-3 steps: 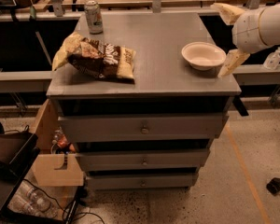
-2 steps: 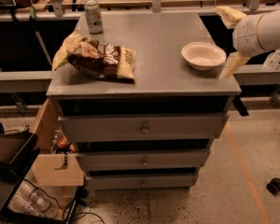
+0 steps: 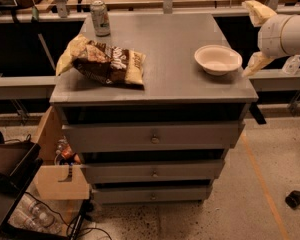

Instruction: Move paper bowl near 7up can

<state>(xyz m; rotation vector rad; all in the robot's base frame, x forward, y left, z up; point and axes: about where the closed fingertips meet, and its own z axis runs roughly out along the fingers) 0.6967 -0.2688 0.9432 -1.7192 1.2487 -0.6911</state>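
Bowl (image 3: 218,59) sits on the grey surface (image 3: 175,39) by its right edge, toward the front corner. Gripper (image 3: 246,39) hovers just off that edge, fingers (image 3: 254,65) spread wide, holding nothing; the bowl lies just inward of them. Can (image 3: 100,18) stands well apart at the far left corner. The arm is cut off at the picture's edge.

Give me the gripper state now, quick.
Gripper: jaws open, holding nothing, just right of the paper bowl.
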